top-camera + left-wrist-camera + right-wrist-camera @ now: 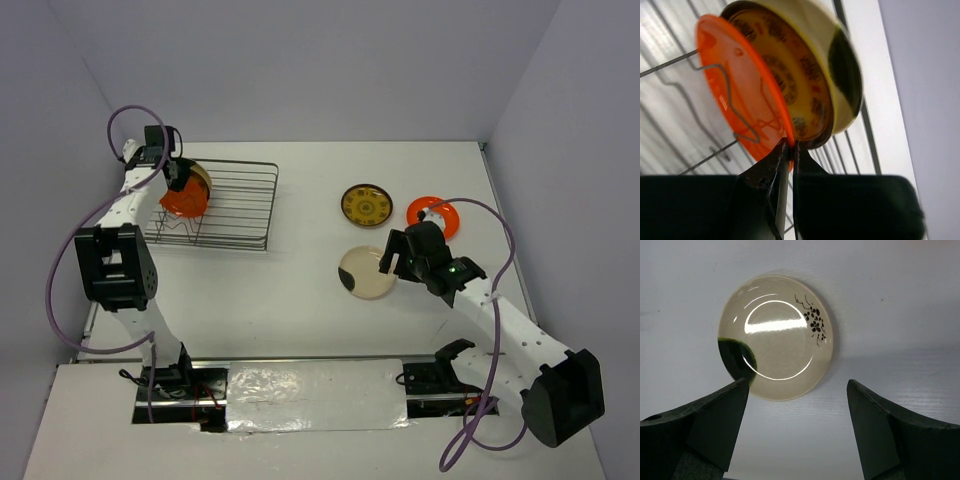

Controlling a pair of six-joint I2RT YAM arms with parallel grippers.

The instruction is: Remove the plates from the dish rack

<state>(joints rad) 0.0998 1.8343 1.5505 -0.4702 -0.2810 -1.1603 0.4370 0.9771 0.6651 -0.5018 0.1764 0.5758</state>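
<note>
Left wrist: orange plate (pixel 745 92) upright on edge

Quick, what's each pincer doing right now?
Left pincer: closed on the rim of the orange plate.
Right pincer: open, empty, above the beige plate.

dish rack (pixel 250 205) upper left | standing on edge in it: orange plate (pixel 735 95), patterned plate (pixel 795 85), beige plate (pixel 840 55) | flat, centre-right: gold plate (pixel 366 205), red-orange plate (pixel 447 222), blotched tan plate (pixel 365 272)
</note>
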